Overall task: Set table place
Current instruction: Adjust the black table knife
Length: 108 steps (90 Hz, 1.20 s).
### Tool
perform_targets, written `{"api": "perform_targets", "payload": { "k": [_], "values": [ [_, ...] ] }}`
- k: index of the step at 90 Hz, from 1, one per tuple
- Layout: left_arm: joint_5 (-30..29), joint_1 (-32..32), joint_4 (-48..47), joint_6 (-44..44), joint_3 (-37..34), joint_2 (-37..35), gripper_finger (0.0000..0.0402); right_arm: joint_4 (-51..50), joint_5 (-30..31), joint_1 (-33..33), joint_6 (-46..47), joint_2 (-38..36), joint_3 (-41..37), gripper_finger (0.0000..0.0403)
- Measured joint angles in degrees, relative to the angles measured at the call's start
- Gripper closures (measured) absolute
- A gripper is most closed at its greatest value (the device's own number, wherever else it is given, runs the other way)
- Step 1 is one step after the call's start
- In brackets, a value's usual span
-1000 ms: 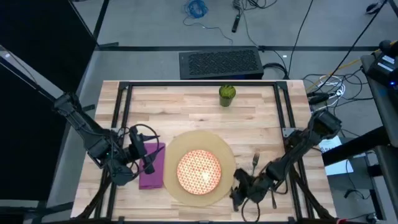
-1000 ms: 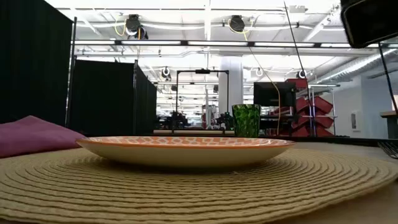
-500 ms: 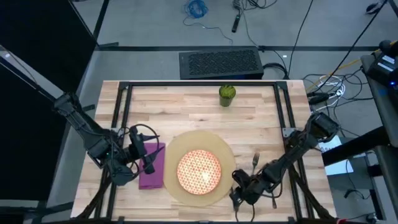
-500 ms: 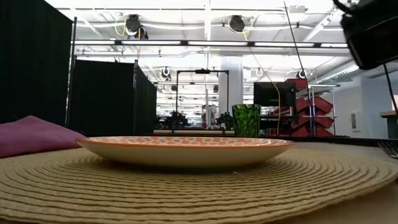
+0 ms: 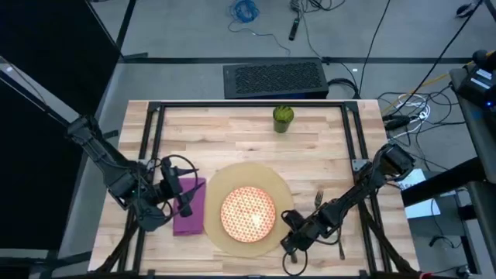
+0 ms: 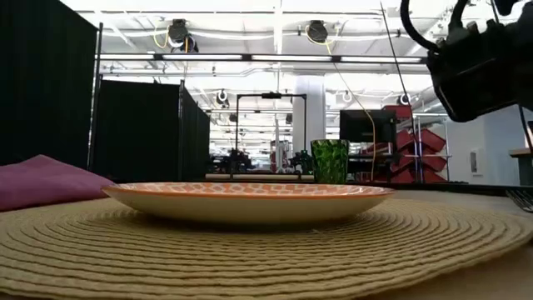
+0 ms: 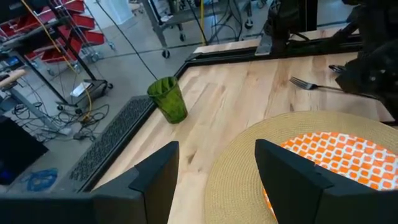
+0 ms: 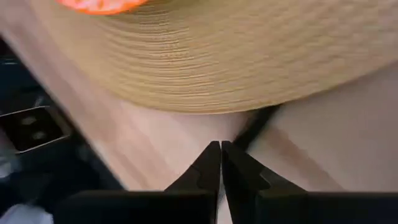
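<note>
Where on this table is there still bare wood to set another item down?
The table is bare in a wide band between the green cup and the mat, and at the far-left corner. It is crowded along the near edge: purple napkin, plate, fork, both grippers.

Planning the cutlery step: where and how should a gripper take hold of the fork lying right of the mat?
Likely the fork's thin handle, from straight above: it lies flat on the table beside the mat, tines toward the far edge.

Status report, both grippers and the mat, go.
Right gripper shut, empty, low at the mat near edge. Left gripper open, over the purple napkin. Plate centered on mat; fork beside it. Nothing blocking.
</note>
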Motion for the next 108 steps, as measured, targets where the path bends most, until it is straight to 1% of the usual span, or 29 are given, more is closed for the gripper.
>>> {"api": "perform_targets", "payload": {
  "k": [7,24,35,55,66,77,93,108],
  "values": [
    [0.0,0.0,0.0,0.0,0.0,0.0,0.0203,-2.4,0.2,-0.1,0.6,-0.2,0.2,0.0403],
    [0.0,0.0,0.0,-0.1,0.0,0.0,0.0203,-4.6,0.1,-1.1,0.2,-0.3,0.3,0.0403],
    [0.1,0.0,0.0,-0.1,0.0,0.0,0.0203,-8.1,0.2,-1.9,-0.2,-0.5,0.3,0.0403],
    [0.5,-0.1,0.0,-0.1,0.0,0.0,0.0203,-15.6,-0.3,-2.6,1.5,-0.9,0.4,0.0403],
    [0.5,-0.1,0.0,-0.1,0.0,0.0,0.0203,-20.9,-0.9,-2.6,3.7,-2.2,0.3,0.0403],
    [0.5,-0.1,0.0,-0.1,0.0,0.0,0.0203,-27.3,0.9,-2.6,5.4,-4.4,-0.1,0.0403],
    [0.5,-0.1,0.0,-0.1,0.0,0.0,0.0203,-28.4,1.7,-3.1,4.3,-5.7,-0.2,0.0403],
    [0.6,-0.1,0.0,-0.1,0.0,0.0,0.0203,-26.4,2.0,-3.3,3.4,-5.8,-0.2,0.0403]
  ]
}}
